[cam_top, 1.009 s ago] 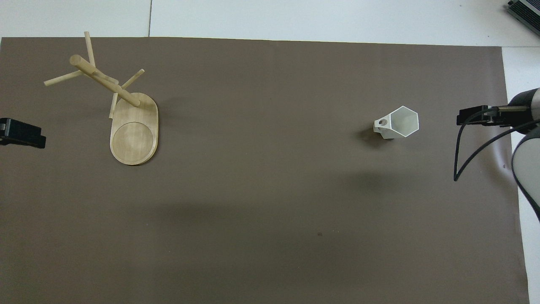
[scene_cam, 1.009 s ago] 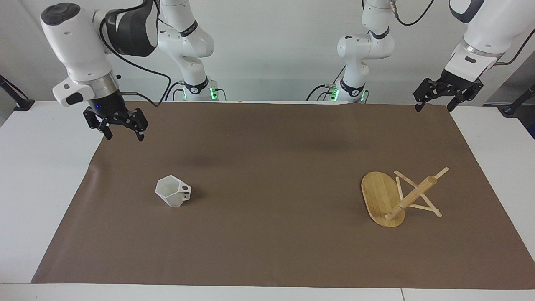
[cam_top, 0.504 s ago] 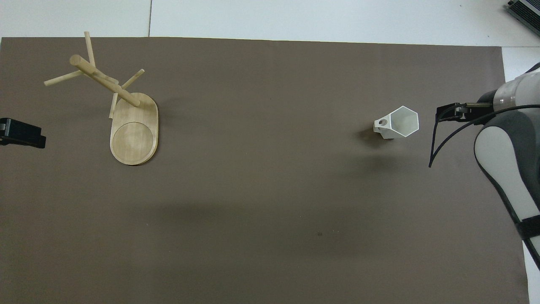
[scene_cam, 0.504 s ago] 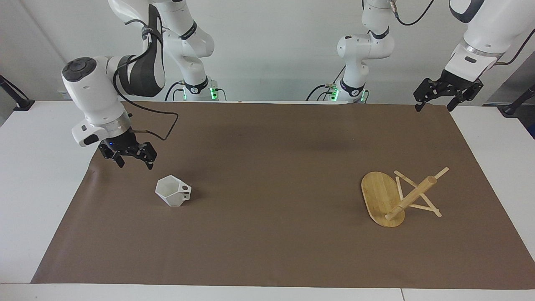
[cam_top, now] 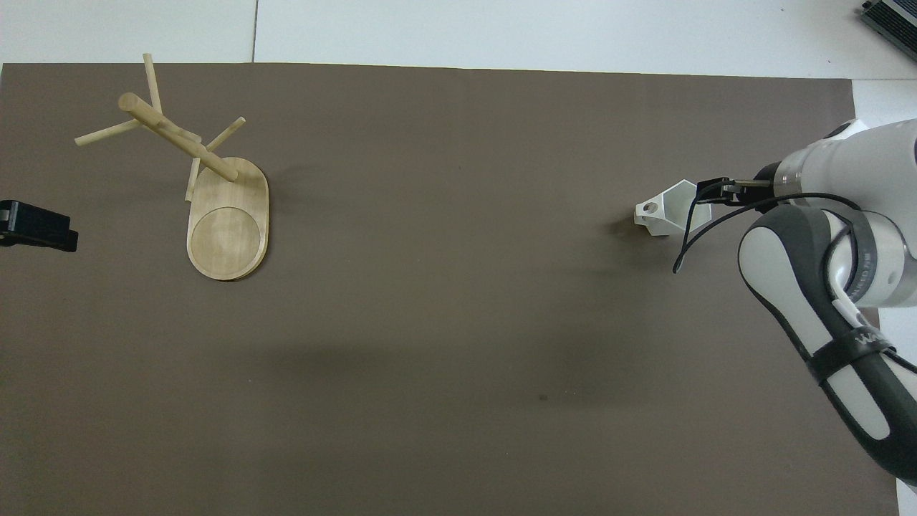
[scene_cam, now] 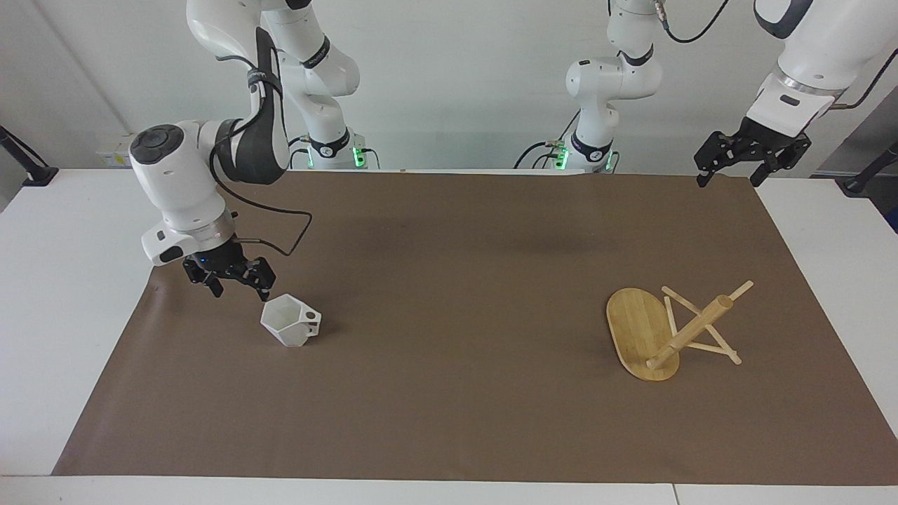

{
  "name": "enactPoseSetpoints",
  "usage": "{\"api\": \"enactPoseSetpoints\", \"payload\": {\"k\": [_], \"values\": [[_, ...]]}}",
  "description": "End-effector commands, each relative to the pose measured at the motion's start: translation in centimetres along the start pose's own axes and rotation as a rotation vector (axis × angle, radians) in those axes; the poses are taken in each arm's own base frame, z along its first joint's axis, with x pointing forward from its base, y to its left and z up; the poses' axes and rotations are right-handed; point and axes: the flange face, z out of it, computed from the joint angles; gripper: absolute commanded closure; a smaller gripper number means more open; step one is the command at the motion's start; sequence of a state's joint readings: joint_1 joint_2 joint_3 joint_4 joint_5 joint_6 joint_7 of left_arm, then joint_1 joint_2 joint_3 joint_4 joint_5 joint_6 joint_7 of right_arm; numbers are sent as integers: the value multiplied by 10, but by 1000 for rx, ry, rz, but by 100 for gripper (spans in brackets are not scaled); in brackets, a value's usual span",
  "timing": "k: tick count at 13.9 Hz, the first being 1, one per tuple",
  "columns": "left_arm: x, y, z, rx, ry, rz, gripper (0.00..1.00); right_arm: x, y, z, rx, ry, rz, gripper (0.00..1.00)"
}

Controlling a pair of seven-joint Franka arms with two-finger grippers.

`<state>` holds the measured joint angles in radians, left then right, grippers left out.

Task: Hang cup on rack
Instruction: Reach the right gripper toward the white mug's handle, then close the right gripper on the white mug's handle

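**Right gripper low beside the cup, rack standing at the other end**

We see the right gripper (scene_cam: 237, 283) down low at the right arm's end of the table, its fingers spread apart and holding nothing; it sits just beside the cup (scene_cam: 289, 320), with one fingertip close to the cup's rim, and we cannot tell whether it touches; in the overhead view the gripper's tip covers part of the cup's mouth. The cup stands upright on the brown mat (scene_cam: 449, 393), its hexagonal opening facing up and its pierced handle pointing toward the left arm's end of the table; a black cable loops from the right arm's wrist above the mat.

We find the rack (scene_cam: 666, 330) well apart from the cup, toward the left arm's end of the table; it stands upright on its oval base on the mat, its peg sticks crossing the central post, and nothing hangs on it.

The left gripper (scene_cam: 749, 156) waits raised over the middle of the mat's edge at the left arm's end; its fingers are spread and empty.
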<state>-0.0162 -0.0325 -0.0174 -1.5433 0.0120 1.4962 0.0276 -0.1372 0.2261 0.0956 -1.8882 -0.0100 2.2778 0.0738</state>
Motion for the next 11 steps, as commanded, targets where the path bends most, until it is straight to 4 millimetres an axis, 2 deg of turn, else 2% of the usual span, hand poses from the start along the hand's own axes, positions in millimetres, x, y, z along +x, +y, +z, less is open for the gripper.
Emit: {"api": "enactPoseSetpoints", "payload": {"k": [1,4,7,11], "values": [[-7,-1,0,15,3,-11,0,0,1,13,15,14,18,0],[-7,-1,0,15,3,-13,0,-1,1,20,13,12,12,0],[-7,-1,0,15,3,-11,0,1,1,36,15,35,7,0],[-7,-1,0,15,3,-11,0,1,-2,42,14,29,3,0]]}}
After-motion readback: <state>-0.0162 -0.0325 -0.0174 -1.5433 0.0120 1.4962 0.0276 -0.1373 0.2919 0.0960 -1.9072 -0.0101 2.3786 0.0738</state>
